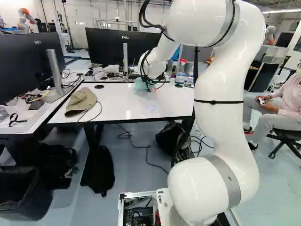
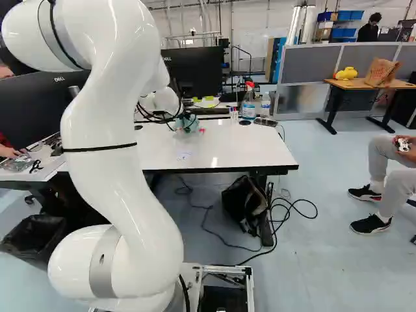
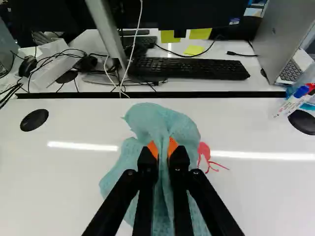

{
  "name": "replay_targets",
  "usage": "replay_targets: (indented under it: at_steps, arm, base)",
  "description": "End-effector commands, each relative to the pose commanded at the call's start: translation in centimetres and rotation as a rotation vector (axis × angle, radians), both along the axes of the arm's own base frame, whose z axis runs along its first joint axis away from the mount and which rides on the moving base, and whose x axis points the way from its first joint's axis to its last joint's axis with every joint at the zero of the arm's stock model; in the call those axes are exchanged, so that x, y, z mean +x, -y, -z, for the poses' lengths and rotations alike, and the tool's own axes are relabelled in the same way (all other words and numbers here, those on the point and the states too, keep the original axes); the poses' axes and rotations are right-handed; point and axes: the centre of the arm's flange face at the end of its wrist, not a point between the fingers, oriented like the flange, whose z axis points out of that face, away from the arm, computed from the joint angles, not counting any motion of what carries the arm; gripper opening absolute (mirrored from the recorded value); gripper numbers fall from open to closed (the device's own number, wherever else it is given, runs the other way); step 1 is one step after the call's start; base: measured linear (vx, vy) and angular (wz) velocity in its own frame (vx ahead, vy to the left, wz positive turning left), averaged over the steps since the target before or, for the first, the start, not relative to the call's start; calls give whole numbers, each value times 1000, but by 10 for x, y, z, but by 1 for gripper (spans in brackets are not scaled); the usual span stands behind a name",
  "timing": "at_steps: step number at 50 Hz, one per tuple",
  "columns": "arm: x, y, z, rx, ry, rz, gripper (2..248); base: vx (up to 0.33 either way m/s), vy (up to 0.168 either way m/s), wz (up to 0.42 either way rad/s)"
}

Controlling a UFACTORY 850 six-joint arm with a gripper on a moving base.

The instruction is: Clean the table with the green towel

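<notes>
While gripper has green towel pinched between 2 orange pads, towel hangs bunched over white table, red marks just beside it, black keyboard beyond table's far edge

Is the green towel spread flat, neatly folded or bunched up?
Bunched up: the towel is pinched in the gripper, gathered into loose, uneven folds around the fingers.
</notes>
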Motion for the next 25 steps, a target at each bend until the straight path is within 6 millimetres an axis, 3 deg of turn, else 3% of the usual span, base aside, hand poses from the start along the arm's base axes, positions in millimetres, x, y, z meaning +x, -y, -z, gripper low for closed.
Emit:
replay_targets:
  at_steps: [25]
  arm:
    - [6,42,6,-1,-8,66,41]
  base:
    - [0,0,0]
